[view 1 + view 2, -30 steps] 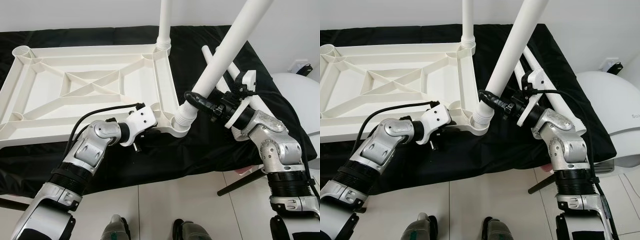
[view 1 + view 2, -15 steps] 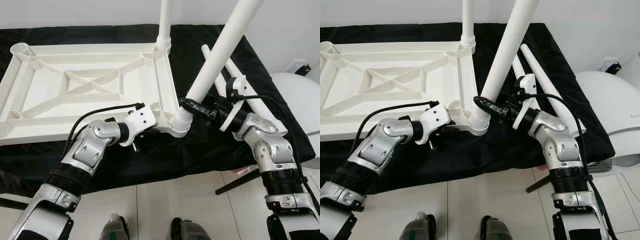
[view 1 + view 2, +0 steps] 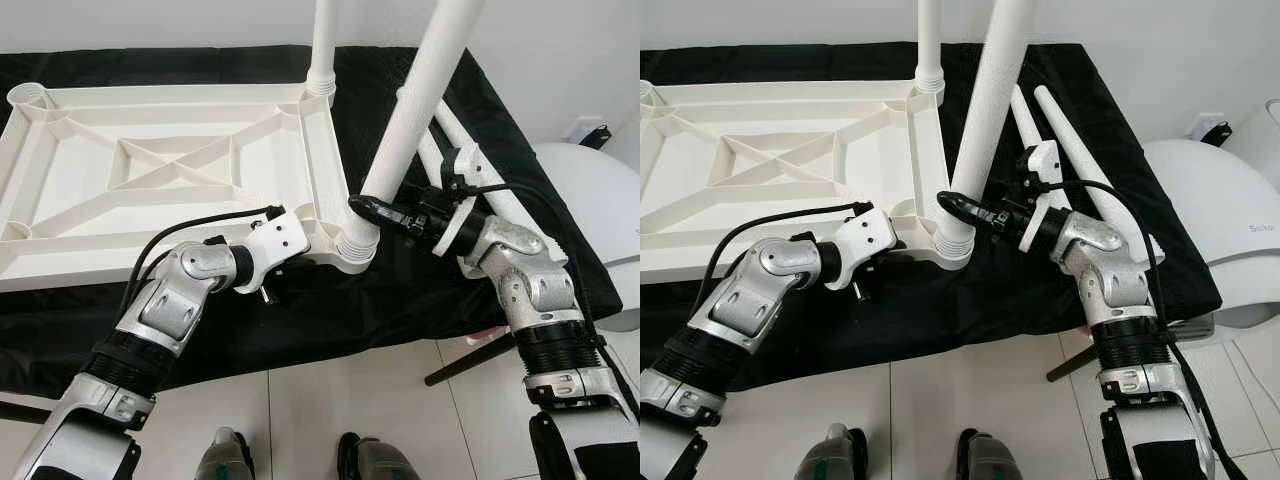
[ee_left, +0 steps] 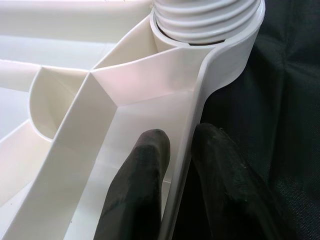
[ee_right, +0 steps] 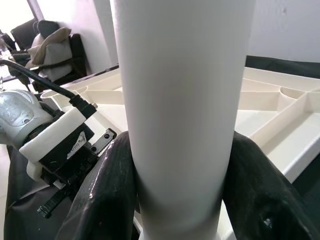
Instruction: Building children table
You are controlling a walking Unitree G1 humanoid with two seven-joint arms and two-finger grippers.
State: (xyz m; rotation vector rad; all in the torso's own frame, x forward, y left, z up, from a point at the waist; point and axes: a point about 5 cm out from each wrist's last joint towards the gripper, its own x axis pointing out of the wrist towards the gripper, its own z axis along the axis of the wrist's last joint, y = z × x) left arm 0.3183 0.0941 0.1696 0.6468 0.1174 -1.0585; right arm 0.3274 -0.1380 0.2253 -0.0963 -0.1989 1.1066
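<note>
**Seating the Near-Corner Leg in Its Socket**

Black cloth [image 3: 300, 320] is spread over the work surface, and the white tabletop frame [image 3: 170, 170] is laid on it underside up. All positions below are given relative to this frame.

At the frame's near right corner, a leg [image 3: 415, 95] is entered in the corner socket [image 3: 352, 250], its threaded end visible at the socket mouth in the left wrist view. The leg is leaned away from vertical. A second leg [image 3: 322, 40] is stood upright in the far right corner. Two spare legs [image 3: 1080, 165] are laid on the cloth beyond the frame's right edge.

The right gripper [image 3: 385, 208] is clamped around the leaning leg just above the socket. The left gripper [image 4: 175, 165] is closed on the frame's rim beside the same socket, one finger inside the wall and one outside.

The step in hand is judged to be threading the leg home. The leg should be brought square to the frame before it is turned, so that cross-threading is avoided. The rim should be held firmly so that the frame is not dragged round on the cloth.
</note>
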